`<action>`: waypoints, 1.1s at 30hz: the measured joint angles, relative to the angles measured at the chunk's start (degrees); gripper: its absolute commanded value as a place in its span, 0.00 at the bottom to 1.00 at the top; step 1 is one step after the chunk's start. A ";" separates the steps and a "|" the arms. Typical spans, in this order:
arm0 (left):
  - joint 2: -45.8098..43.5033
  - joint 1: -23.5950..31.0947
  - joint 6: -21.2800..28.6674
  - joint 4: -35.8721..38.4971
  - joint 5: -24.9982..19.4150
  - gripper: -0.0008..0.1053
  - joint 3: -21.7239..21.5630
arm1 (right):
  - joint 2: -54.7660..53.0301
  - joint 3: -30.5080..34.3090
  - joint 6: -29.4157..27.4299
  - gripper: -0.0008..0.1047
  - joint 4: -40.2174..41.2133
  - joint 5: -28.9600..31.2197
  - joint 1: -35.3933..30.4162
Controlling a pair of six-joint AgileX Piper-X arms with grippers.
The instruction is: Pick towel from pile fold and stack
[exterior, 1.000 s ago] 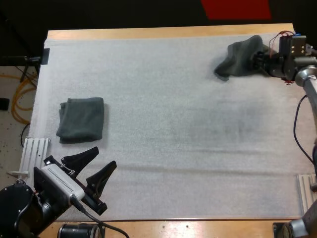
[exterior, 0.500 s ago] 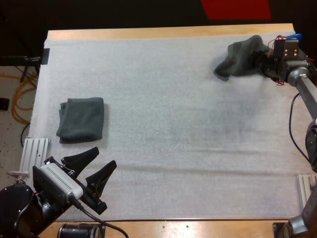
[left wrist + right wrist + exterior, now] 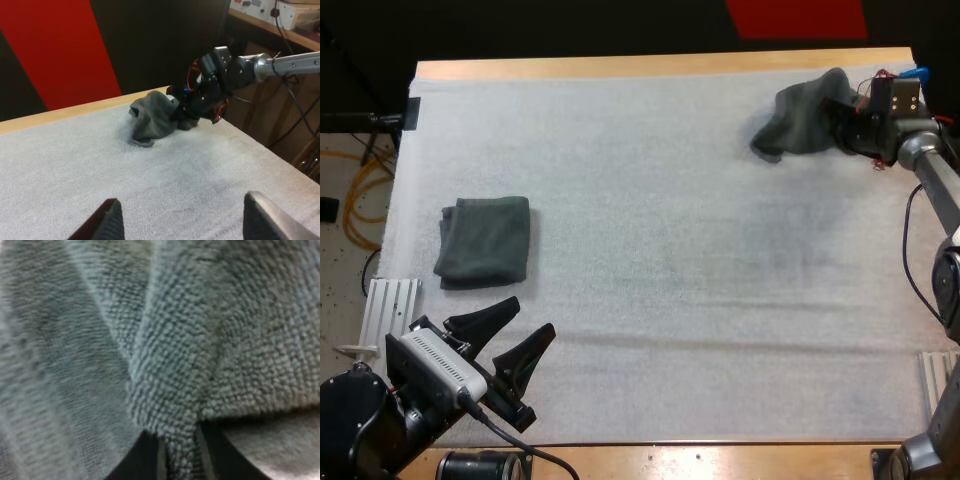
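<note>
There, right hand (image 3: 838, 120) clenched on crumpled towel (image 3: 798, 118) by far edge of mat (image 3: 670, 250) — left hand (image 3: 533, 315) released

Wooden desk (image 3: 660, 66) carries a white mat (image 3: 670, 250): folded towel (image 3: 484, 240) near left, crumpled towel (image 3: 800, 120) far right.

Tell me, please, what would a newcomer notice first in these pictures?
First, the crumpled dark grey-green cloth towel at the far right corner of the white mat, pinched by my right claw. Next, a neatly folded dark grey-green towel at the mat's left side, with my open left claw just nearer, not touching it.
</note>
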 measured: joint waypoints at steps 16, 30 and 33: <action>0.00 0.00 -0.05 0.00 0.00 0.49 0.00 | -25.93 -0.16 -18.43 0.01 3.36 -15.52 0.00; 0.00 0.00 -0.05 0.00 0.00 0.49 0.00 | -40.86 -0.32 -23.50 0.01 33.40 -24.07 0.73; 0.00 0.00 -0.05 0.00 0.17 0.49 0.00 | -41.68 -0.32 -26.41 0.01 40.03 -24.61 3.29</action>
